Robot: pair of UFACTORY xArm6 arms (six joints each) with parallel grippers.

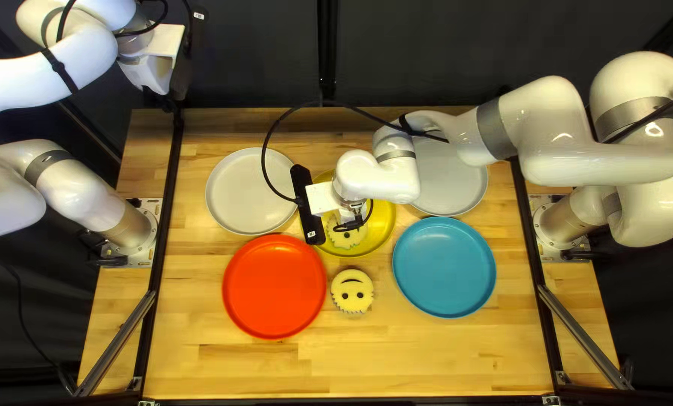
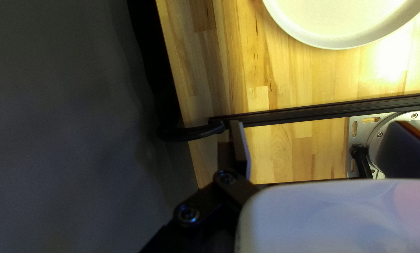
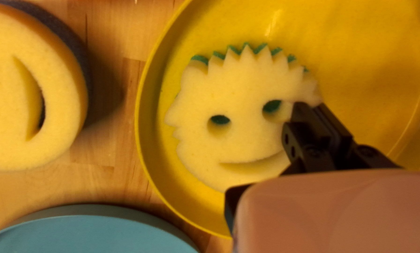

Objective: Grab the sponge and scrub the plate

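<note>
Inside the yellow plate, my right pincer pinches the sponge by its edge, likely freeing its underside to scrub; my left pincer (spread, off duty) hangs well apart.

Top left view: high, slanting down. Wrist views: nearer, left sharing pale plate, right yellow plate.

No print we can read, tiny white label at eleven o'clock in our top left view, tiny pale label at seven
</note>
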